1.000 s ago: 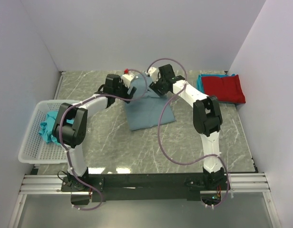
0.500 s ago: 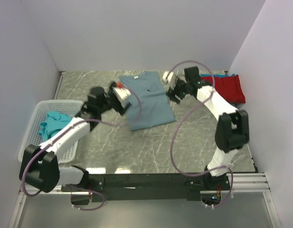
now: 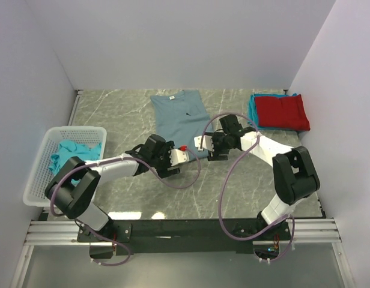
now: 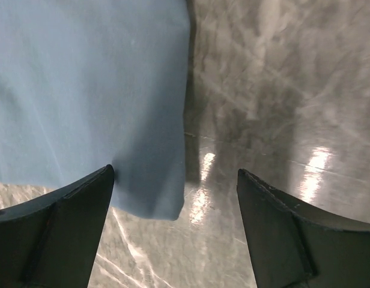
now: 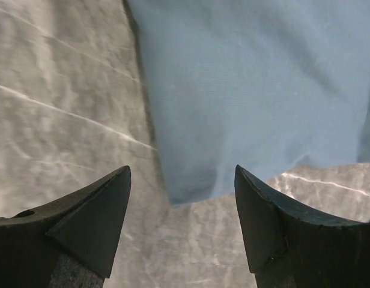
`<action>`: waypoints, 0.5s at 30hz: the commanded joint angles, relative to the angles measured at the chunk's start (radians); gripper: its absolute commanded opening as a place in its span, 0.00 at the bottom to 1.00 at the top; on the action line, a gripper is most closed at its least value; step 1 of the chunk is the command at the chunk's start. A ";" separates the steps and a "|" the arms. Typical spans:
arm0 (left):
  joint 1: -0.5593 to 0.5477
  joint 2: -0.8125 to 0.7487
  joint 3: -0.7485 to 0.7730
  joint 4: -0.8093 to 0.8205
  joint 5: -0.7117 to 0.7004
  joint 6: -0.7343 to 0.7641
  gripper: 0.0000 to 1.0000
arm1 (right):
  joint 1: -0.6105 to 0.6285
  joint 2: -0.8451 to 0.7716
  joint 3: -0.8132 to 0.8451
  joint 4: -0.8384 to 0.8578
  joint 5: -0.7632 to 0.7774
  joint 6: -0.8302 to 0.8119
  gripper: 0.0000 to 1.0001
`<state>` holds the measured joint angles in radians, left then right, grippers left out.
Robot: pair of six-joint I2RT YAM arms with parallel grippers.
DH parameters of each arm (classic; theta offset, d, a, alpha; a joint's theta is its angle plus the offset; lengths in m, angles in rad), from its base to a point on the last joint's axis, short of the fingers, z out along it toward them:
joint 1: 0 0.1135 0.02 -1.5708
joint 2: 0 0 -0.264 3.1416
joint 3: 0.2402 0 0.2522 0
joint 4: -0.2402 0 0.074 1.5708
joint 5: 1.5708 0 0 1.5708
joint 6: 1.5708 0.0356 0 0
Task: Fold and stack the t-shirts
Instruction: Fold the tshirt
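Observation:
The slate blue-grey t-shirt [image 3: 182, 117] lies flat on the marble table, collar toward the back wall. My left gripper [image 3: 173, 161] is open and empty just above the shirt's near left corner; in the left wrist view the gripper [image 4: 176, 174] frames that corner [image 4: 155, 201]. My right gripper [image 3: 204, 146] is open and empty above the near right corner; in the right wrist view the gripper [image 5: 182, 171] frames that corner [image 5: 191, 192]. A folded red t-shirt [image 3: 283, 111] lies on a folded teal one [image 3: 252, 105] at the back right. More teal t-shirts [image 3: 69, 153] lie crumpled in the basket.
A white plastic basket [image 3: 36, 177] stands at the left edge of the table. Walls close in the back and both sides. The arms' base rail [image 3: 185, 231] runs along the near edge.
Both grippers have left the shirt's far end and come back toward me to its near hem. The blue-grey shirt now lies spread out full length, collar at the back.

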<state>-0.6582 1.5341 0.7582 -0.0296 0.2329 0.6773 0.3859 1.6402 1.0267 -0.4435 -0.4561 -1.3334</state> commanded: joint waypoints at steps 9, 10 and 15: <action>0.014 0.081 -0.022 0.129 -0.112 0.018 0.73 | 0.062 0.069 -0.043 0.164 0.154 -0.082 0.76; 0.023 0.080 -0.023 0.138 -0.113 0.019 0.71 | 0.064 0.070 -0.050 0.183 0.163 -0.085 0.76; 0.040 0.115 -0.008 0.157 -0.139 0.002 0.49 | 0.082 0.113 -0.048 0.215 0.201 -0.089 0.70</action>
<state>-0.6292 1.6234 0.7490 0.1043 0.1253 0.6884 0.4526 1.7222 0.9813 -0.2871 -0.2947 -1.4059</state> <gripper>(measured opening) 0.514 0.724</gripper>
